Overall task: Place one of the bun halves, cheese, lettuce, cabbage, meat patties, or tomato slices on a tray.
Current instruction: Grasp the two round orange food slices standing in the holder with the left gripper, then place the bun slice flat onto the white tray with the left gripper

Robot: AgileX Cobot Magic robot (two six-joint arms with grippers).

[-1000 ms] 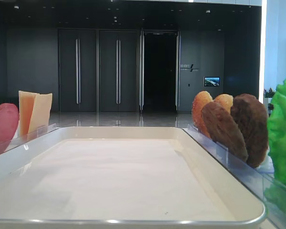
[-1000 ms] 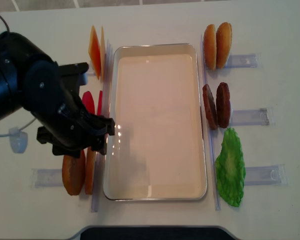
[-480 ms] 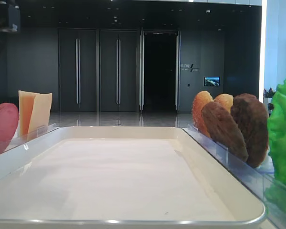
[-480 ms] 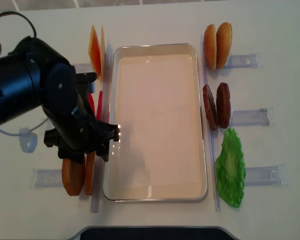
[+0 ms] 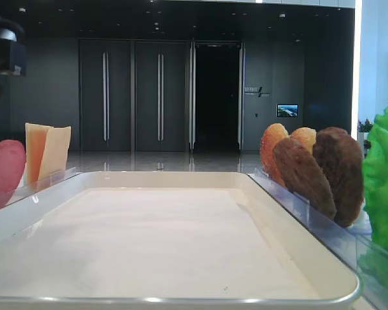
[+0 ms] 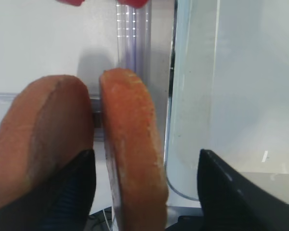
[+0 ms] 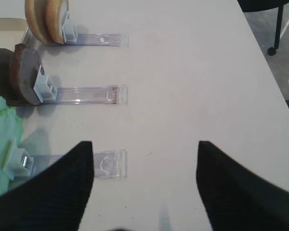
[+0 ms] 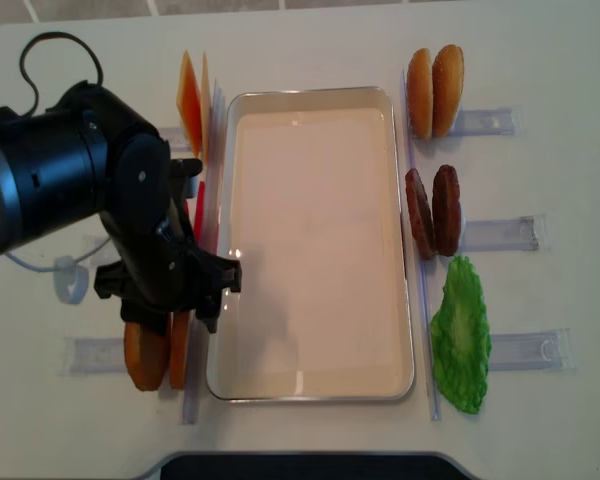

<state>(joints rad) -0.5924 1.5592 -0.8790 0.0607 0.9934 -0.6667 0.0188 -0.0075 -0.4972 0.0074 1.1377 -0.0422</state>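
Note:
Two bun halves stand on edge left of the white tray (image 8: 320, 230). My left gripper (image 6: 144, 156) is open and straddles the bun half (image 6: 135, 144) nearer the tray, with a black finger on each side. The other bun half (image 6: 43, 134) is just outside the left finger (image 6: 72, 187). From above, my left arm (image 8: 130, 210) covers most of the red tomato slices (image 8: 199, 195). My right gripper (image 7: 144, 144) is open over bare table, with nothing between its fingers. It does not show in the overhead view.
Cheese slices (image 8: 192, 100) stand at the far left of the tray. On the tray's right are two more buns (image 8: 435, 90), dark meat patties (image 8: 432, 212) and green lettuce (image 8: 460, 335). Clear plastic holders (image 7: 82, 94) lie on the table by each food.
My left arm has come down over the bun halves. Its jaws keep the same width. The foods and tray have not moved.

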